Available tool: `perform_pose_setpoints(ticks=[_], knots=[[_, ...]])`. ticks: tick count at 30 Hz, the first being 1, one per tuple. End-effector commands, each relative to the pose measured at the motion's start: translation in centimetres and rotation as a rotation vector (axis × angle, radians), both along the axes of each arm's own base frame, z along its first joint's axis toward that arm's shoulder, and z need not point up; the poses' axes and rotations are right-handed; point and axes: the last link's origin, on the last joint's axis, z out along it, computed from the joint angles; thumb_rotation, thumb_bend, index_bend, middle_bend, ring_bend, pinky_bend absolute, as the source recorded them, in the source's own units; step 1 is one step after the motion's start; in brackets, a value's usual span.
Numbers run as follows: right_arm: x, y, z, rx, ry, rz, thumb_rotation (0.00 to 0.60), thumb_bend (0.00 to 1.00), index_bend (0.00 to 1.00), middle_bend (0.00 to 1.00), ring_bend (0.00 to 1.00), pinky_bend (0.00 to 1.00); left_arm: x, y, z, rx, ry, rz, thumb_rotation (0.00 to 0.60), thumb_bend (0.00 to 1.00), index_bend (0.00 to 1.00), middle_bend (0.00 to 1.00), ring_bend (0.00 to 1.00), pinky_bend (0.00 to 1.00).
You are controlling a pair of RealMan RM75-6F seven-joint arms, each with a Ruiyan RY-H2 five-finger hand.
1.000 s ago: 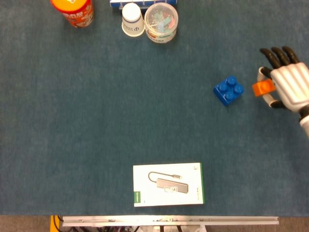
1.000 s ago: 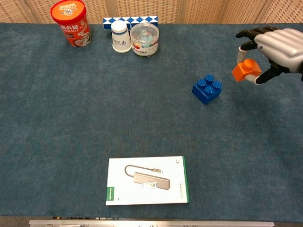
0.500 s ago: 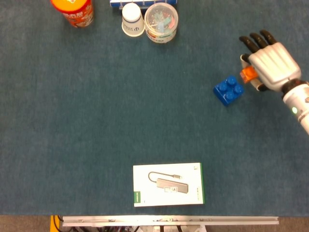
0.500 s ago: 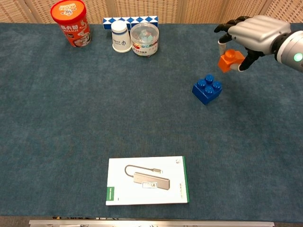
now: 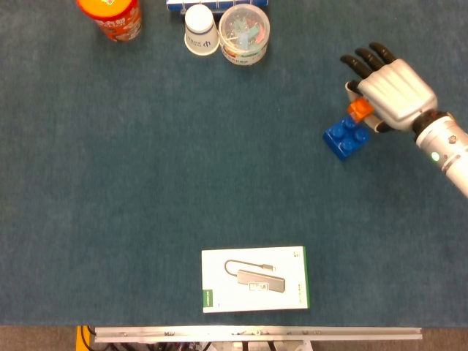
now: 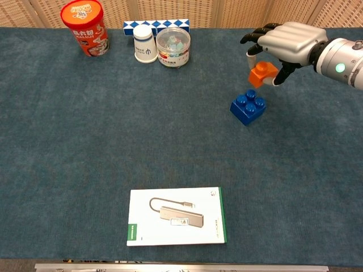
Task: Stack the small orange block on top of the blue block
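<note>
- Blue block (image 6: 248,107) sits on the table (image 6: 170,141), studs up.
- Just above it, small orange block (image 6: 262,73) hangs pinched under the right hand (image 6: 289,42), seemingly clear of the studs.
- Palm faces down, other fingers (image 5: 363,58) spread forward.

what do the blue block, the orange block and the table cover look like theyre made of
Blue block: likely moulded hard plastic, with round studs, crisp edges and an even colour.
Orange block, held by the right hand: probably the same plastic, smooth and uniformly coloured.
Table cover: seems felt or short-pile cloth, matte with a fuzzy texture.
</note>
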Motion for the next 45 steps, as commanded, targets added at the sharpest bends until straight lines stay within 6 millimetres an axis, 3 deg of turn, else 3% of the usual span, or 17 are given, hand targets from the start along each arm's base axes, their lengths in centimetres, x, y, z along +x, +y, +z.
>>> perform_pose_setpoints(ticks=[1, 11, 23, 45], knots=[[-0.7, 0.0, -0.6, 0.023, -0.019, 0.023, 0.6, 0.32, 0.54, 0.1, 0.0, 0.06, -0.1, 0.1, 0.0, -0.001, 0.0, 0.006, 0.6, 0.12, 0.48, 0.46, 0.34, 0.51], [-1.7, -0.1, -2.2, 0.071, -0.07, 0.03, 0.6, 0.32, 0.54, 0.1, 0.0, 0.06, -0.3, 0.1, 0.1, 0.003, -0.014, 0.019, 0.6, 0.12, 0.48, 0.46, 0.34, 0.51], [-1.2, -0.3, -3.5, 0.103, -0.115, 0.049, 0.6, 0.32, 0.54, 0.11, 0.0, 0.06, -0.5, 0.1, 0.4, 0.008, -0.023, 0.026, 0.6, 0.12, 0.48, 0.46, 0.34, 0.51], [-1.7, -0.5, -3.6, 0.107, -0.099, 0.02, 0.6, 0.32, 0.54, 0.11, 0.0, 0.06, -0.3, 0.0, 0.4, 0.01, -0.027, 0.022, 0.6, 0.12, 0.48, 0.46, 0.34, 0.51]])
